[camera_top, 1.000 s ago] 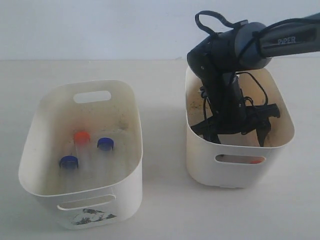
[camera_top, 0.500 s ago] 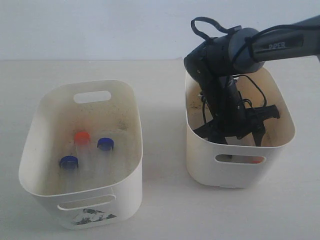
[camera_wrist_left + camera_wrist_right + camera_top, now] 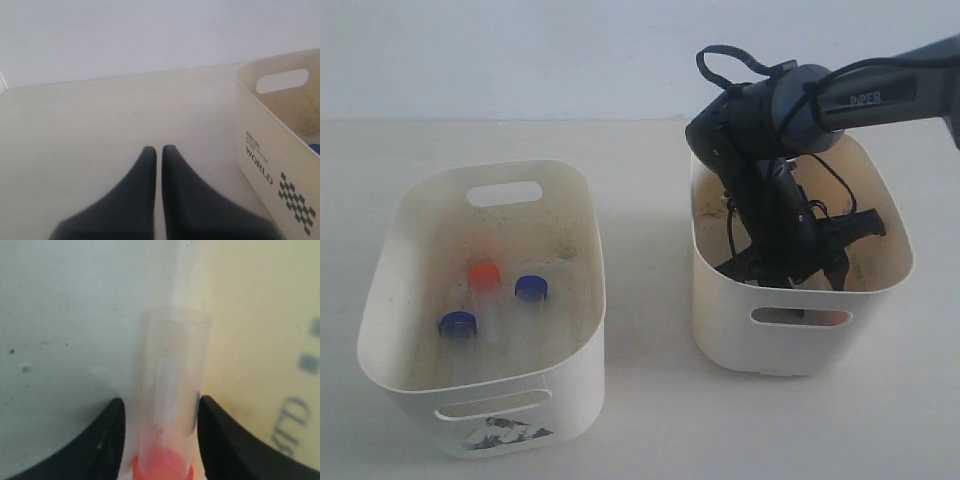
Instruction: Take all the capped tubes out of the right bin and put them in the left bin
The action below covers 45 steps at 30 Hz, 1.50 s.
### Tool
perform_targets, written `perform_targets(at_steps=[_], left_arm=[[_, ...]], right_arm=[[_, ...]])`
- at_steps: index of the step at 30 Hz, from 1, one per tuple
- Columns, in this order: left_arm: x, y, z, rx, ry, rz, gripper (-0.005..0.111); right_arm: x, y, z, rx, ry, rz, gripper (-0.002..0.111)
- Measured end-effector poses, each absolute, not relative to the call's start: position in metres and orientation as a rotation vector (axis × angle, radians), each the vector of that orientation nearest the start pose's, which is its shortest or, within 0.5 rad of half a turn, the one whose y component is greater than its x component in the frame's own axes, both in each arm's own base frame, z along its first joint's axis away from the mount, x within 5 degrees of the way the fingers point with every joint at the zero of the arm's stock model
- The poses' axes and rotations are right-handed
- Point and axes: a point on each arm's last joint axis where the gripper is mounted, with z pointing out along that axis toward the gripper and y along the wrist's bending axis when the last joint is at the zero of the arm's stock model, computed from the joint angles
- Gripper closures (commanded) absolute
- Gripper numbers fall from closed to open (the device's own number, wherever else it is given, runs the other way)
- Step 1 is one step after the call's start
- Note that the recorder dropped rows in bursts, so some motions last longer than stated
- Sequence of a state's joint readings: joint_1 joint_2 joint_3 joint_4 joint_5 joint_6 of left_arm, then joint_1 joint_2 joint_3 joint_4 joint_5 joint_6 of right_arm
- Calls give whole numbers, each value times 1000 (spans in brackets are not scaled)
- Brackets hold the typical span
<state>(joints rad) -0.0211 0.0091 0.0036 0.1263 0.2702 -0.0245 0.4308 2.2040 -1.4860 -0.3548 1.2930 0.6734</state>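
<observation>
The right bin (image 3: 775, 350) holds my right gripper (image 3: 798, 278), which reaches down inside it. In the right wrist view the gripper (image 3: 161, 401) is open astride a clear capped tube (image 3: 172, 370) with an orange-red cap. One finger (image 3: 220, 435) touches the tube and a gap shows at the other. The left bin (image 3: 545, 385), with a torn dark sticker (image 3: 505, 433) on its front, contains an orange-red capped tube (image 3: 484, 273) and two blue ones (image 3: 531, 288) (image 3: 458, 323). My left gripper (image 3: 158, 150) is shut and empty over the table, beside the left bin (image 3: 270, 165).
The right arm (image 3: 790, 100) and its cables cross the right bin's rear rim. A table strip (image 3: 650, 300) separates the two bins. Dark print (image 3: 295, 415) marks the right bin's inner wall near the tube.
The right arm has shifted a little left and lower in the right bin. The orange-red cap seen earlier through the bin's front slot still shows there.
</observation>
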Motion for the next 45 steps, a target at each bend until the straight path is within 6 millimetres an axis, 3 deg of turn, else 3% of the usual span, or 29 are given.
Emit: perform_targets(at_steps=[12, 16, 22, 25, 28, 36, 45], left_arm=[[56, 2, 187, 80, 1763, 85, 102], [56, 2, 187, 80, 1763, 85, 102], [56, 2, 187, 80, 1763, 85, 102], [56, 2, 187, 80, 1763, 85, 102], [56, 2, 187, 80, 1763, 85, 102], [56, 2, 187, 80, 1763, 85, 102], [56, 2, 187, 80, 1763, 85, 102]], right_arm=[[363, 134, 115, 193, 3163, -755, 65], [362, 135, 115, 208, 3160, -757, 86], [363, 135, 115, 213, 3157, -760, 90], [362, 135, 115, 213, 3157, -763, 109], [362, 134, 116, 212, 3153, -759, 108], [364, 137, 137, 215, 3093, -613, 108], [361, 134, 181, 248, 3000, -517, 108]])
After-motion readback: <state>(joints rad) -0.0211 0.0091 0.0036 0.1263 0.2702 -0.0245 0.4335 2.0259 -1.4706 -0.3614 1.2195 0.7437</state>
